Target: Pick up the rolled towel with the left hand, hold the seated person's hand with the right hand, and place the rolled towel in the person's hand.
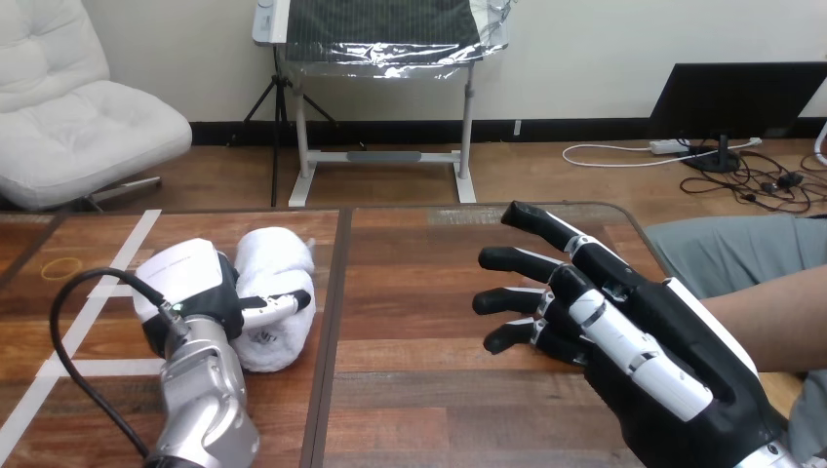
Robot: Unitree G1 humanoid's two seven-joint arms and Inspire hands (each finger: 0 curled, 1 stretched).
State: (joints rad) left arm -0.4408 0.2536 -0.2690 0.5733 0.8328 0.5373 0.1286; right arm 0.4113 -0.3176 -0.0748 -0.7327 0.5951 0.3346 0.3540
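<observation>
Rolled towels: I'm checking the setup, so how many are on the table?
1. The rolled towel lies on the table's left half, with the left hand curled round it. Another could hide behind the right hand.

Wooden table (419,390). White rolled towel (278,255) lies left of table's centre seam, long axis running away from robot. Left hand (190,278) against towel's left side, white back up, one digit curled over towel's near part; other digits hidden. Right hand (663,341) above table's right half, fingers (531,219) straight and spread, pointing left, holding nothing. Person's forearm (770,322) enters from right edge, passing behind right hand; contact cannot be judged. White tape lines (127,249) and yellow ring (63,265) on table's left part.
</observation>
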